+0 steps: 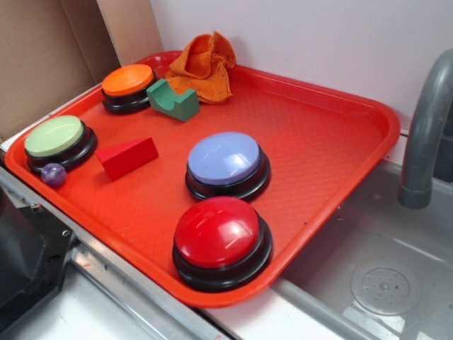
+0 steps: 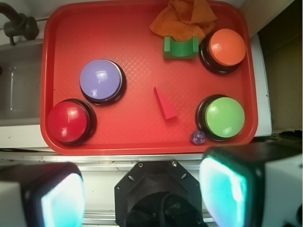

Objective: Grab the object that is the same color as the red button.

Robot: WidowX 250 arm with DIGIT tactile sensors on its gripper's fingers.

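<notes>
The small red wedge block (image 1: 127, 156) lies on the red tray (image 1: 318, 142), left of centre, between the green button and the lavender-blue button; it also shows in the wrist view (image 2: 164, 103). The glossy red dome button (image 1: 221, 239) sits on its black base at the tray's front edge and shows in the wrist view (image 2: 69, 122). My gripper (image 2: 142, 196) is open and empty, high above the robot base, short of the tray's near rim. It does not show in the exterior view.
On the tray: a lavender-blue button (image 1: 226, 164), an orange button (image 1: 128, 86), a light green button (image 1: 58, 142), a green notched block (image 1: 173, 100), an orange cloth (image 1: 204, 65), a small purple ball (image 1: 54, 173). A sink (image 1: 382, 283) with a grey faucet (image 1: 425, 134) lies to the right.
</notes>
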